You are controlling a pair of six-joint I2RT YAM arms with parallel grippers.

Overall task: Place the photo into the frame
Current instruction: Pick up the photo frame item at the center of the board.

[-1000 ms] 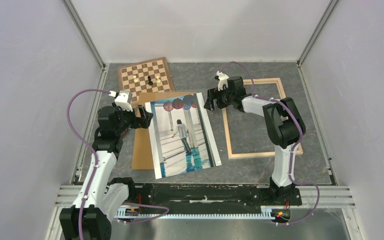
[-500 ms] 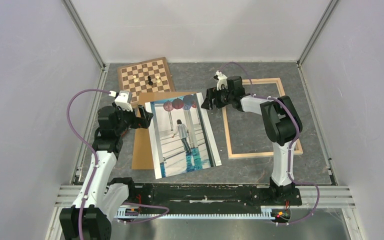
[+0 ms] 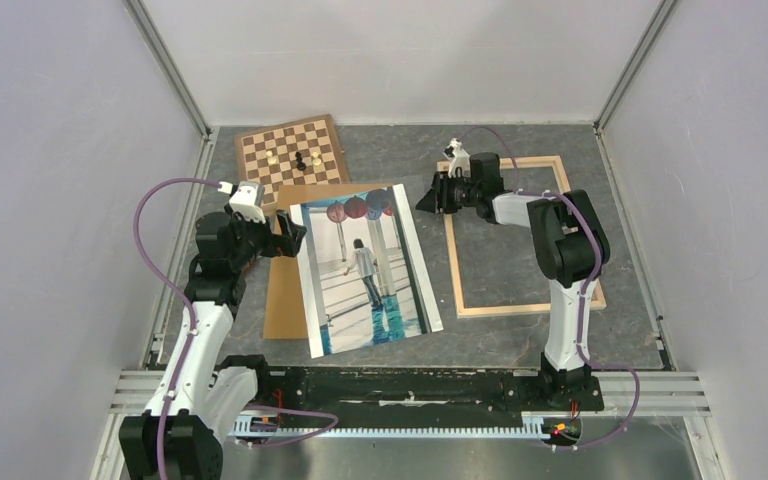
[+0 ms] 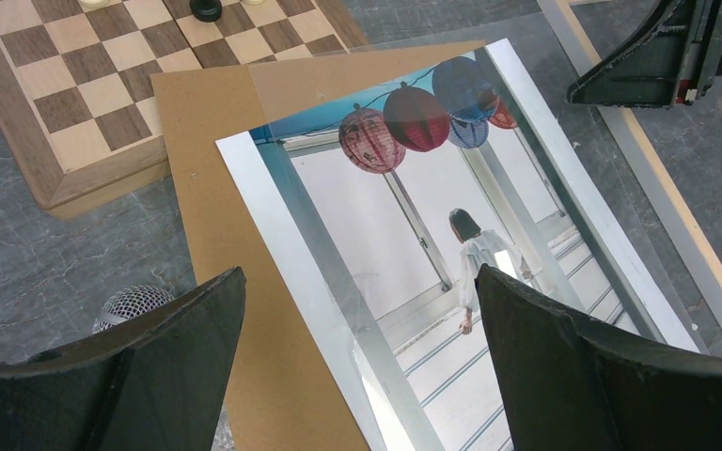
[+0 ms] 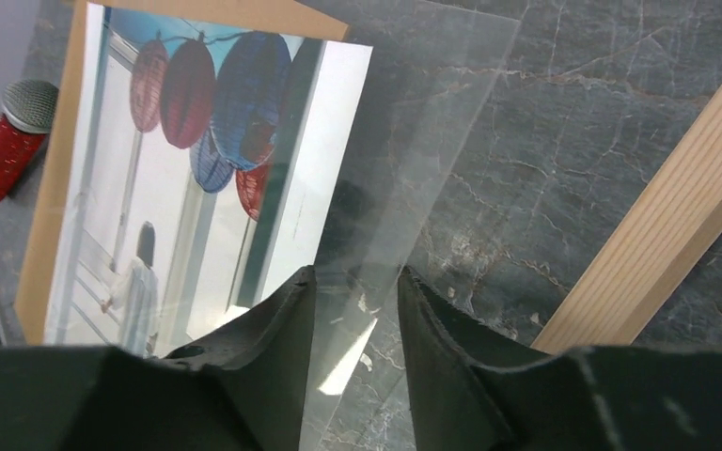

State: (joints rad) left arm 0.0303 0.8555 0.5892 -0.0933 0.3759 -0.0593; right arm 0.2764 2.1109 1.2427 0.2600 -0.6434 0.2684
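Eight items on the grey marbled surface: listed left to right.
Left claw: wide apart and holding nothing; it hangs above the left edge of the brown board, with the print's left border showing between its fingers in the left wrist view.
Microphone: silver mesh head on a red handle; it lies on the surface just beside the brown board's left edge, near the chessboard's front corner.
Chessboard: checkered wood at the far left; three small pieces stand on it, two light ones and one dark piece. The brown board overlaps its near right corner.
Backing board: plain brown, flat, lying under the print; bare along its left side and far edge.
The photo: face up, lanterns at the far end, tilted; it rests on the backing board and overhangs the board's right and near edges. It sits left of the frame, apart from it and not inside it.
Clear sheet: transparent, covering the print's right border and reaching onto the bare surface, short of the wooden bar.
Right claw: narrowed, with a slim gap between its fingers; it is over the clear sheet, between the print's far right corner and the frame. Whether its tips touch the sheet cannot be told.
The frame: thin light wooden bars, flat at the right, with bare surface showing through its opening; the right arm crosses above it.
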